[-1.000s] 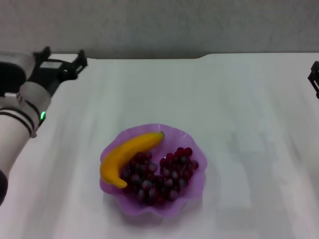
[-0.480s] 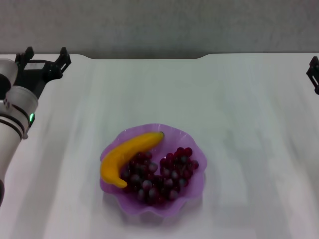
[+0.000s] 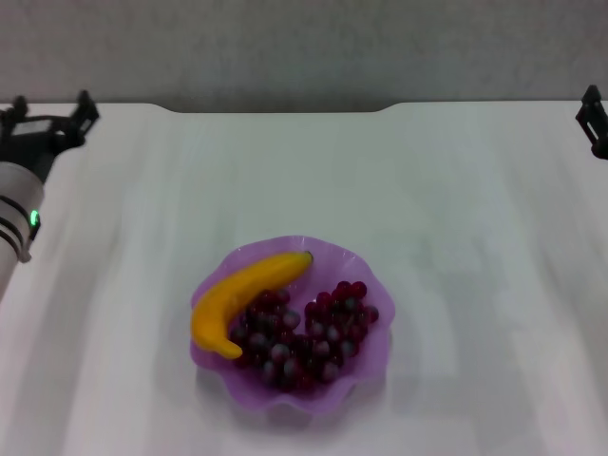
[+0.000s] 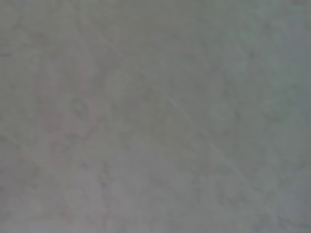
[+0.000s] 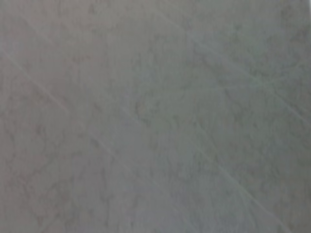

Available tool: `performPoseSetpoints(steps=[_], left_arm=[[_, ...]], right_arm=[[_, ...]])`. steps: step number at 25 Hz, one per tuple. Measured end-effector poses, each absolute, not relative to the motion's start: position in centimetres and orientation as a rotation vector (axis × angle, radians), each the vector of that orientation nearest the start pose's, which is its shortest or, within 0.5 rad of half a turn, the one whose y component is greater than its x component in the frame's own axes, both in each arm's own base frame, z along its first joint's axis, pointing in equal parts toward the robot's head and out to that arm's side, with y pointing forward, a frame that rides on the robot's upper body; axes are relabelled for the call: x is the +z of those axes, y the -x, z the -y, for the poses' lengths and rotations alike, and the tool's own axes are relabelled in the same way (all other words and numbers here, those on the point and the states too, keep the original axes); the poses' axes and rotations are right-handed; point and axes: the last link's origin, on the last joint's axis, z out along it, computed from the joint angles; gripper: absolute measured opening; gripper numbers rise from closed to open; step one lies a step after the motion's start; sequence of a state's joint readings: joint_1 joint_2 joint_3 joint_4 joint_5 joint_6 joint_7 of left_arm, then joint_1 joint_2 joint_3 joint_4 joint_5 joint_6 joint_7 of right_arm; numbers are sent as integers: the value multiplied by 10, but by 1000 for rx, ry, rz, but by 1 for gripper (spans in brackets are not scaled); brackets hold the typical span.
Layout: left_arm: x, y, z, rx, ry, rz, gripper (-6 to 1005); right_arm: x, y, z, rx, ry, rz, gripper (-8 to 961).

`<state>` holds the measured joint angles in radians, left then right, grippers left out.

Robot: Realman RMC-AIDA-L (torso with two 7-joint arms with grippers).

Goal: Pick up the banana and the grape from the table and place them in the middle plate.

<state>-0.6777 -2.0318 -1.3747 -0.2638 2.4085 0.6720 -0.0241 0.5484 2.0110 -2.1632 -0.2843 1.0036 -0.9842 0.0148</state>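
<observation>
Banana (image 3: 242,296) and grape (image 3: 306,335) lie touching inside middle plate (image 3: 366,366) on counter (image 3: 456,209). Left gripper (image 3: 47,112), fingers apart, hangs far from plate at counter's back corner. Right gripper (image 3: 594,122) at opposite edge; fingers' state cannot be told.

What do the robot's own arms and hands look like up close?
The left arm is a smooth white tube with dark bands and a small green light. Its left hand is black, with two short prongs. Only a black sliver of the right hand shows at the edge.
</observation>
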Motion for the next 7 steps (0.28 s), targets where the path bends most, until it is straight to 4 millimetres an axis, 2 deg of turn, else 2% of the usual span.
performPoseSetpoints(steps=[7], left_arm=[[30, 299, -435, -621, 1407, 715, 893]], right_arm=[[30, -309, -394, 690, 1401, -566, 819]])
